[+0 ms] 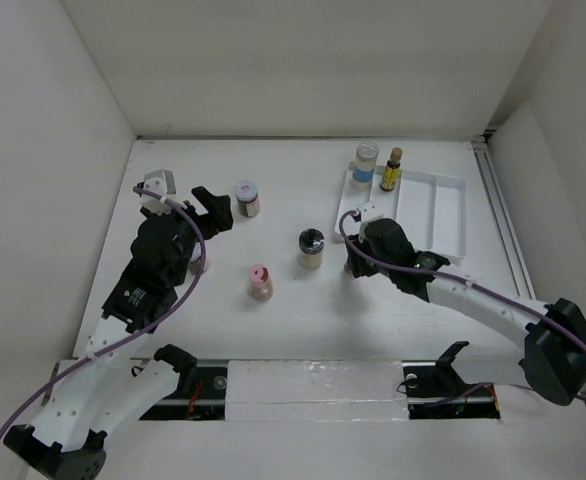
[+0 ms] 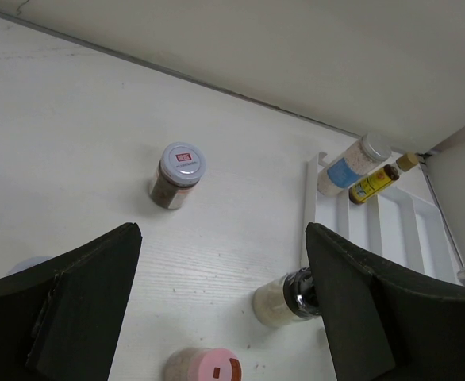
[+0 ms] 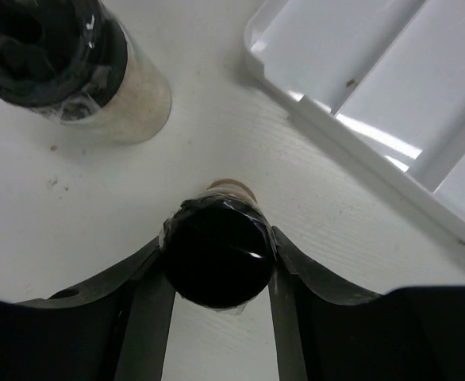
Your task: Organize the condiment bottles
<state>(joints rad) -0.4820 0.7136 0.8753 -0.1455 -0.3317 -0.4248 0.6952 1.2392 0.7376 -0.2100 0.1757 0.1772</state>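
The right gripper [image 3: 219,238] is clenched on the dark-capped bottle [image 3: 217,266]. One finger presses each side of the bottle's cap, which fills the gap between them. A little of the bottle's pale body shows past the cap. Whether its base rests on the table [image 1: 273,165] cannot be told.

Ahead and to the left of these fingers stands the black-lidded jar [image 3: 74,63], upright and apart from the gripper. Ahead and to the right lies the white tray [image 3: 312,119], its near corner close to the held bottle but not touching it.

The left gripper [image 2: 223,238] is spread wide and grasps nothing. Ahead of it, slightly left of the gap, the red-white jar [image 2: 177,175] stands upright, clear of both fingers. The pink-capped jar [image 2: 205,369] sits low between the fingers, closer to the wrist.

In the left wrist view the black-lidded jar stands just beside the inner edge of the right finger, which hides part of it. Farther ahead on that side, at the tray's far end, the blue-labelled jar [image 2: 350,167] and the amber bottle [image 2: 373,182] stand side by side.
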